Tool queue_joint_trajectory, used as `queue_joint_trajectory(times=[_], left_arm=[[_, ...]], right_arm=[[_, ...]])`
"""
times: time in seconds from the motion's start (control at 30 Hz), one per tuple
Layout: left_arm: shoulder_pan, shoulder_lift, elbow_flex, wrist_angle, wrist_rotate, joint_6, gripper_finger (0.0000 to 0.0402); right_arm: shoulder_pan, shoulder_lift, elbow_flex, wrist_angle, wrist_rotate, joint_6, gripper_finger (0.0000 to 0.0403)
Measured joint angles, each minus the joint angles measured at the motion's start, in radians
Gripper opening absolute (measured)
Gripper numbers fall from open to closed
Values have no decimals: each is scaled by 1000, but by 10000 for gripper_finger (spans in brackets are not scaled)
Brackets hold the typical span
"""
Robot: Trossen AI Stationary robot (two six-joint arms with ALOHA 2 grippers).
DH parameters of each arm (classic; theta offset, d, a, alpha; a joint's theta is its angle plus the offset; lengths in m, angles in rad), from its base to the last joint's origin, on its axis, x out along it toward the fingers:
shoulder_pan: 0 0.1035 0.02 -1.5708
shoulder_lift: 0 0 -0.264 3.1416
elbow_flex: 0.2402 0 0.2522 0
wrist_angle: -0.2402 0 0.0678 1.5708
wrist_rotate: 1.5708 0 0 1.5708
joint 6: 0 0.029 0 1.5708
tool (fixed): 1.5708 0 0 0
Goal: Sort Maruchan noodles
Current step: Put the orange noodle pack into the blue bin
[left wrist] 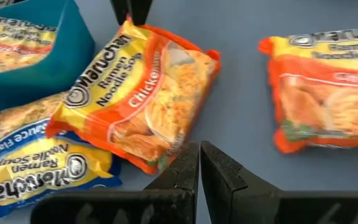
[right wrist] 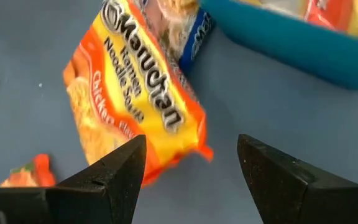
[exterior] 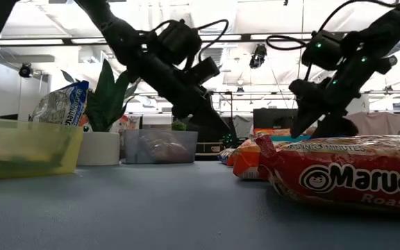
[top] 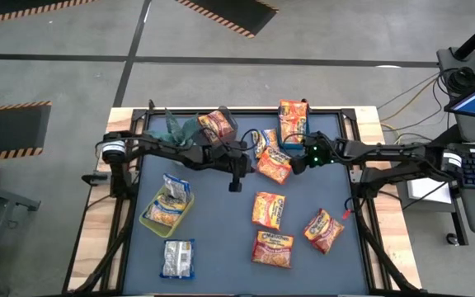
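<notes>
An orange-and-yellow chicken Maruchan noodles packet (top: 273,165) (left wrist: 142,93) lies flat on the blue mat, between my two grippers. My left gripper (top: 248,165) (left wrist: 199,168) is shut, and its tips are close beside the packet's near corner. My right gripper (top: 297,161) (right wrist: 191,174) is open and hovers over the packet's other end (right wrist: 166,124) with nothing between its fingers. A yellow-and-blue packet (left wrist: 36,168) lies beside the chicken packet, against a teal bin (left wrist: 36,74) (top: 293,124) that holds orange packets.
More orange packets lie toward the near right (top: 268,209) (top: 272,247) (top: 323,229), and a whitish one (top: 177,257) lies near left. A yellow bin (top: 167,208) holds whitish packets. A clear bin (top: 217,124) and a potted plant (top: 176,128) stand at the far edge.
</notes>
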Motion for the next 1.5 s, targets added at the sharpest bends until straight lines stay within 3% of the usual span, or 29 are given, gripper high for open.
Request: queue_joint_trajectory(times=[0.4,0.97,1.13,1.37,1.5], left_arm=[[40,108,-1,178,11,-6,0],[49,184,6,165,13,-53,0],[49,184,6,165,15,-53,0],[49,184,5,174,16,-57,0],[49,170,4,174,17,-64,0]], right_arm=[[-12,186,21,185,-32,-77,242],[-3,282,19,414,-197,-89,236],[-3,247,19,400,-200,-86,199],[-2,173,21,344,-199,-93,100],[-2,135,21,333,-196,-95,97]])
